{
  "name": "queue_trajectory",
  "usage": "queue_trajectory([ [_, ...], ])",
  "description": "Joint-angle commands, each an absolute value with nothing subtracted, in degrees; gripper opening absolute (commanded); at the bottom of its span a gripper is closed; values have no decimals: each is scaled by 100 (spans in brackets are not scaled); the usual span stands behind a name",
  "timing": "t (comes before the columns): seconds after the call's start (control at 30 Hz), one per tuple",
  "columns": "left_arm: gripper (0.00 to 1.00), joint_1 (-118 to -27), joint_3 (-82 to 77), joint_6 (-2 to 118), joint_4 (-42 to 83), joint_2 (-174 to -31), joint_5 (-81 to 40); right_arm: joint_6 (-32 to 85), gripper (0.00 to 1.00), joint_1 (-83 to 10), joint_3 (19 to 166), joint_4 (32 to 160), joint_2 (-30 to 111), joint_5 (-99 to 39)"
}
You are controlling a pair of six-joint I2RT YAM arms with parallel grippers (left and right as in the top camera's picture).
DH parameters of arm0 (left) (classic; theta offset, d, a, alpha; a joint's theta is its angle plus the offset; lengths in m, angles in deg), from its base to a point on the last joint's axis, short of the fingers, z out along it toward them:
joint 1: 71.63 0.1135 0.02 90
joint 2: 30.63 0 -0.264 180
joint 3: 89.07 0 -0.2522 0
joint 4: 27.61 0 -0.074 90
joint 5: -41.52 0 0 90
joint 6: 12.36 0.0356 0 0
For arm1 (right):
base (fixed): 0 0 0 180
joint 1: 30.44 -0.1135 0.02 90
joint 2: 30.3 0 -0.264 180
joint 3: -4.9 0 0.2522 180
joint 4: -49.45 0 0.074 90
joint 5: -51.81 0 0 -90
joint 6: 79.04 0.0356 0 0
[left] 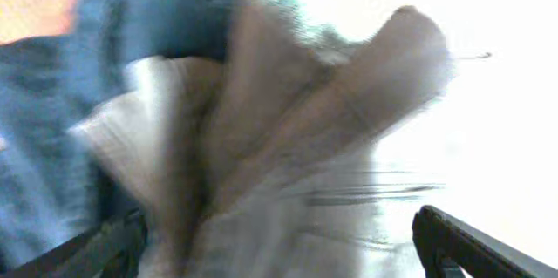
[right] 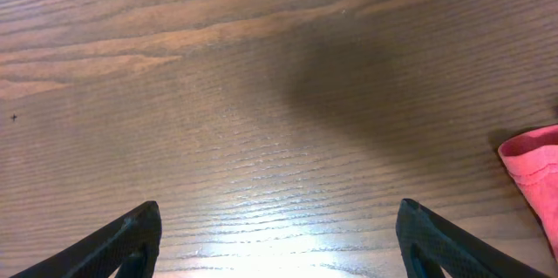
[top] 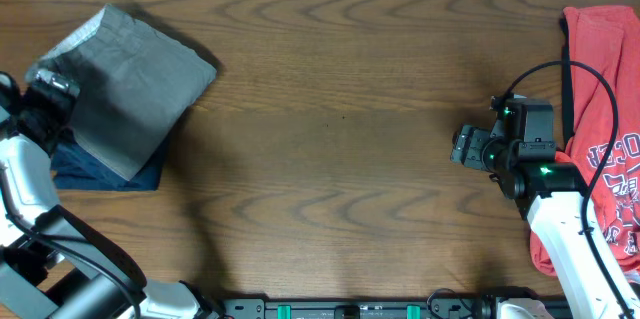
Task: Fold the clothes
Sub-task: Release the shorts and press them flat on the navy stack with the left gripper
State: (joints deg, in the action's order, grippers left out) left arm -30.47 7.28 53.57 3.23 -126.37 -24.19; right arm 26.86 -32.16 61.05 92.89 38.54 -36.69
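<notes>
A folded grey garment (top: 125, 84) lies on a folded dark blue garment (top: 105, 171) at the table's left. My left gripper (top: 50, 89) sits at the grey garment's left edge, open; in the left wrist view the grey cloth (left: 288, 156) fills the space between its fingers (left: 279, 243), with the blue cloth (left: 52, 139) to the left. A crumpled red shirt with white print (top: 605, 129) lies at the right edge. My right gripper (top: 462, 146) is open and empty over bare wood, left of the shirt. The right wrist view shows its fingers (right: 279, 243) and a red corner (right: 534, 169).
The wooden table (top: 340, 109) spans the view between the two piles. A black cable (top: 570, 74) from the right arm crosses over the red shirt. The arm bases stand along the front edge.
</notes>
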Motion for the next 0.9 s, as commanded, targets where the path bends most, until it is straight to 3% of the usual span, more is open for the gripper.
queue_trajectory([
  [0.0,98,-3029,651,5177,150,-12185,-1560,2585,84,-3190,6166,9302,3830,-3667],
  [0.1,98,-3058,654,5186,113,-11827,-1562,2585,84,-3190,6166,9302,3830,-3669],
  [0.2,54,-3073,654,5184,45,-11693,-1547,2585,84,-3190,6166,9300,3830,-3671],
  [0.23,44,-3073,654,5182,8,-11702,-1549,2585,84,-3190,6166,9297,3830,-3671],
  [0.3,35,-3073,654,5184,-70,-11794,-1549,2588,84,-3190,6166,9289,3830,-3671],
  [0.6,34,-3071,654,5182,-916,-12823,-1625,2590,85,-3190,6166,9293,3830,-3667],
  [0.87,34,-2843,654,5180,-731,-13861,-3256,2588,85,-3190,6166,9328,3830,-3667],
])
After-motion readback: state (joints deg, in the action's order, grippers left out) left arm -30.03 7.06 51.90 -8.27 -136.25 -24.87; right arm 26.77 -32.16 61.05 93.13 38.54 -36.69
